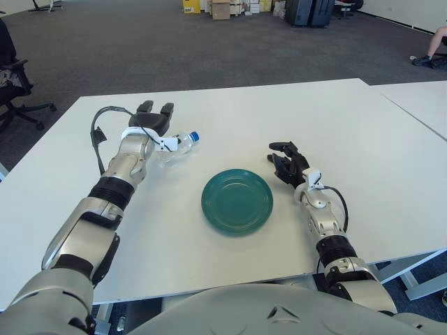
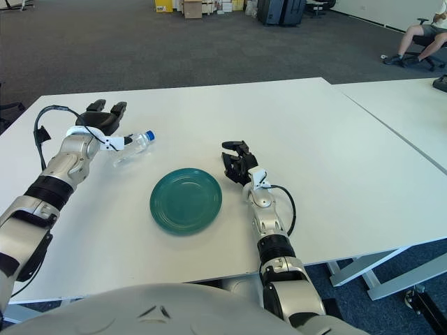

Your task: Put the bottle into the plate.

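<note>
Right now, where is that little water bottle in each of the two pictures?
Left eye view: the bottle lies upper left of centre, beside the left hand.
Right eye view: it lies further left.
Shared landmark: the green plate, just right of and below the bottle.

Left robot hand (image 1: 152, 118) extended forward, fingers spread; right robot hand (image 1: 288, 165) idle.

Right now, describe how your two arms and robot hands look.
Both arms are silver metal segments with black joint bands. Each robot hand, left and right, is black with three stubby fingers behind a white wrist piece. A black cable loops beside the left wrist, another along the right forearm.
</note>
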